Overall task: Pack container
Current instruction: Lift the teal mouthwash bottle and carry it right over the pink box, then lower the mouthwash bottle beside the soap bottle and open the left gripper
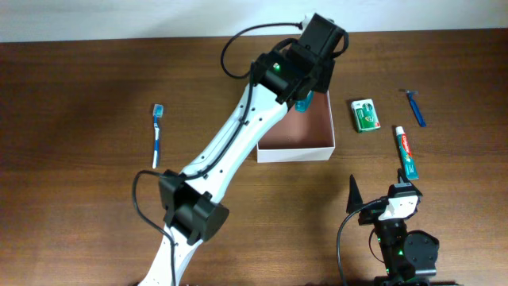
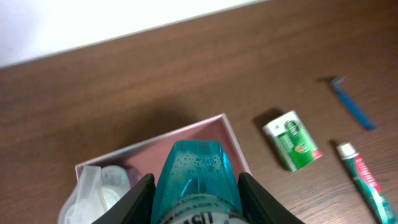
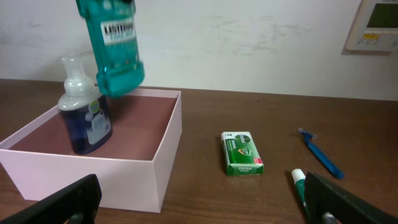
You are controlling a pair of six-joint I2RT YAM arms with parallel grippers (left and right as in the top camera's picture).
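The left gripper is clamped on a teal Listerine mouthwash bottle, which hangs over the container at mid-table. This looks like the placing step. Next it must lower the bottle onto bare floor, clear of the blue pump bottle, then let go. The right gripper idles with its jaws wide apart.

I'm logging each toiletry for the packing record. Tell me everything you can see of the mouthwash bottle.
The mouthwash bottle is translucent teal plastic, flat-sided, with a label partly reading Listerine. It hangs roughly upright, slightly tilted, over the container, not resting on its floor. The left end effector clamps its upper part; the top is out of view. Its base is close to a blue pump bottle standing in the container; whether they touch is unclear.
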